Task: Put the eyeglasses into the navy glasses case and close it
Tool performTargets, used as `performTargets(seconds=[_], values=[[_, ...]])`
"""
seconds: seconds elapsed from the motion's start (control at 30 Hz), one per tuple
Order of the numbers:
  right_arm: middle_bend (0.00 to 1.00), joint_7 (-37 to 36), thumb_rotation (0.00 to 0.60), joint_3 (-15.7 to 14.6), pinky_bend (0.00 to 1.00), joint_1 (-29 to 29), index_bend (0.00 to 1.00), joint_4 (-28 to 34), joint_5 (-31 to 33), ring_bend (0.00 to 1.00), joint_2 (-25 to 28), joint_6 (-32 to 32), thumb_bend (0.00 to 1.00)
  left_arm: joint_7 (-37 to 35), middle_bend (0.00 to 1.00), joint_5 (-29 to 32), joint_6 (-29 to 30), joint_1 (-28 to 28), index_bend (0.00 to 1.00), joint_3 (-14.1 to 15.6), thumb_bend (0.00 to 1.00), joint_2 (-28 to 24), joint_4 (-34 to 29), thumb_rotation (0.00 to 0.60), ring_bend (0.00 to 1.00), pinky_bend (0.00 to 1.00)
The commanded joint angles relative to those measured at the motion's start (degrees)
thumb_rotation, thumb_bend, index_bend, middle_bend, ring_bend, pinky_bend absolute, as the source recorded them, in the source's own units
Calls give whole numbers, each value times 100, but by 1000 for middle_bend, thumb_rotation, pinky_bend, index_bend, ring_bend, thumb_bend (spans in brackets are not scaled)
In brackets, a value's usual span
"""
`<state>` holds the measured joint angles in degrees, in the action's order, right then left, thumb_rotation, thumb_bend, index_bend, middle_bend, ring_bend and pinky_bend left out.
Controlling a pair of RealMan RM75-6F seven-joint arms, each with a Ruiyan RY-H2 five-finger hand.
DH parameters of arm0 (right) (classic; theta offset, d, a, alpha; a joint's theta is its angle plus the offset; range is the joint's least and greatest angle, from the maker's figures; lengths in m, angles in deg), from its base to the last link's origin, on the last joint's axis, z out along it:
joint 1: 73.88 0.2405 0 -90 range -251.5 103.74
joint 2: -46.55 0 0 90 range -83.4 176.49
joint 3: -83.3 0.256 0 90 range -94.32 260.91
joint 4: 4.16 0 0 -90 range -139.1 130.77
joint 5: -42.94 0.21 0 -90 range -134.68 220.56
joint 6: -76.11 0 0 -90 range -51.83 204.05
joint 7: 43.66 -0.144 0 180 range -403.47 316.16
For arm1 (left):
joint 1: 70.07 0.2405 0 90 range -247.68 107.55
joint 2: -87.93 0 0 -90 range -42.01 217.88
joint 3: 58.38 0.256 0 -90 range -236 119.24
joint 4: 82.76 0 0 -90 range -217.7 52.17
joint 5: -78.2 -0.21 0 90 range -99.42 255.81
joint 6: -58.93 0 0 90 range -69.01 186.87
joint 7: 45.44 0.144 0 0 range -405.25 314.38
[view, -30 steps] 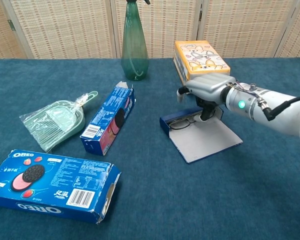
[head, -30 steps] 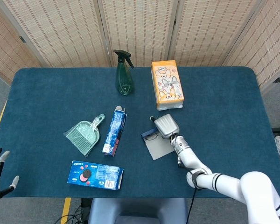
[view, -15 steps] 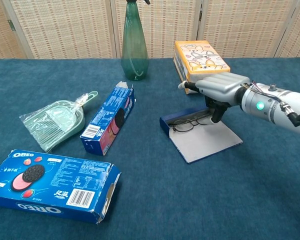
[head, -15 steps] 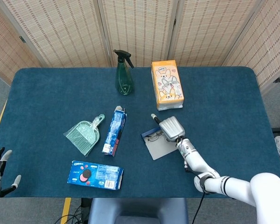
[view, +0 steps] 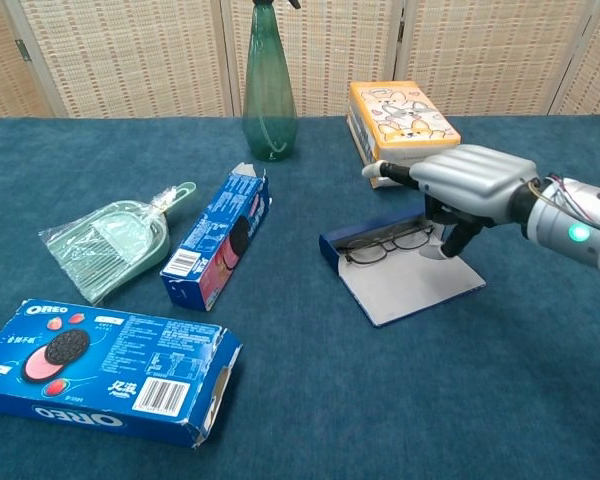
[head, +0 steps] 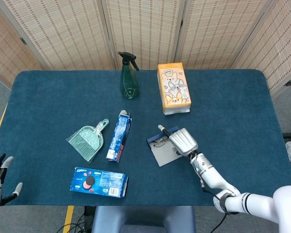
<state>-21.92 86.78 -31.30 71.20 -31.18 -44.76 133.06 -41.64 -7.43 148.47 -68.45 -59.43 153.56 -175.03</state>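
Eyeglasses: one pair, dark thin frame, lying in the open navy glasses case right of frame centre in the chest view; in the head view they show at, just left of the right hand.
Navy glasses case: one, open, its grey-lined lid lying flat on the cloth toward the lower right of the tray.
Right hand: one silver hand above the far right end of the case, palm down, fingers curled downward with one stretched toward the upper left; it holds nothing, and whether a fingertip touches the lid cannot be told. In the head view it sits at.
Left hand: its fingers and part of its palm show at the lower left edge of the head view, fingers spread apart, holding nothing.
Table: one, covered in dark blue cloth.
Spray bottle: one, green, upright at upper centre.
Tissue box: one, orange with cartoon dogs, upper right of centre.
Biscuit boxes: two blue ones, a slim one at centre with its top flap open, and an Oreo box lying flat at lower left.
Dustpan set: one, pale green, wrapped in clear plastic, left of the slim box.
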Motion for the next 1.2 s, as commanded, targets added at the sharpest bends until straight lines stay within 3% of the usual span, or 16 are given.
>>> performTargets(seconds=[0.03, 0.17, 0.4, 0.67, 1.2], values=[[1000, -305, 600, -270, 1000, -272, 122, 9, -377, 1000, 127, 302, 264, -9, 0, -2, -1, 4, 104, 8, 361, 1, 10, 600, 6, 138], [1000, -648, 600, -467, 1000, -505, 230, -237, -697, 1000, 83, 557, 264, -16, 0, -10, -1, 3, 104, 10, 361, 11, 12, 600, 5, 138], [1000, -993, 600, -569, 1000, -764, 298, -766, -953, 1000, -205, 772, 220, 20, 0, -58, -11, -24, 104, 14, 361, 22, -14, 600, 5, 138], [1000, -1123, 600, -494, 1000, -812, 314, -1201, -1082, 1000, -475, 744, 205, 28, 0, -26, -5, -6, 104, 19, 361, 11, -26, 600, 5, 138], [1000, -1094, 600, -419, 1000, -847, 320, -1368, -1204, 1000, -572, 577, 205, 0, 0, -22, -19, -14, 104, 17, 361, 16, 0, 600, 5, 138]])
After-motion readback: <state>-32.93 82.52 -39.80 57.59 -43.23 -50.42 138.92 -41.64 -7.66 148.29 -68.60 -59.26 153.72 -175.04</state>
